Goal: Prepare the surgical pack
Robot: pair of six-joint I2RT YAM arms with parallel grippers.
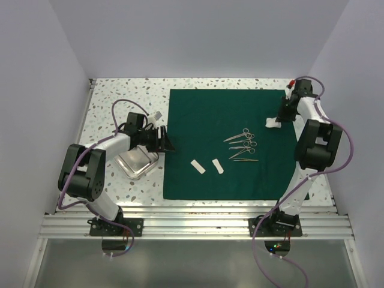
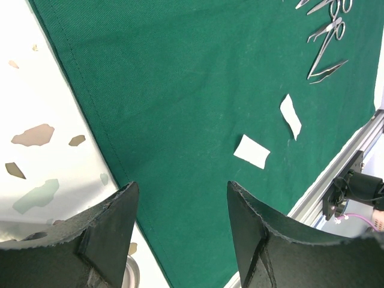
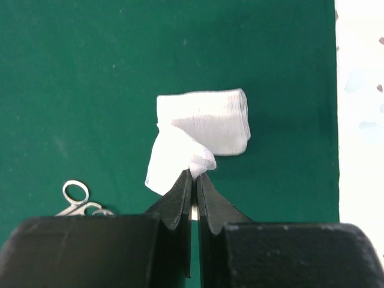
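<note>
Lying spread flat on the speckled table (image 1: 120, 102), the dark green drape (image 1: 204, 114) carries a cluster of steel scissor-like instruments (image 1: 243, 146) just toward 3 o'clock from its middle. Two small white gauze pads (image 1: 198, 166) lie side by side toward 6 o'clock. Near the drape's edge at 2 o'clock is a folded gauze stack (image 3: 207, 120). The right arm's jaws are pinched tight on a loose layer of it, their tips nearly touching with the white cloth between them. Off the drape at 9 o'clock a small metal tray (image 1: 137, 163) sits on the table. The left arm's jaws stand wide apart and hold nothing, over the drape's 9 o'clock edge and just beside the tray.
</note>
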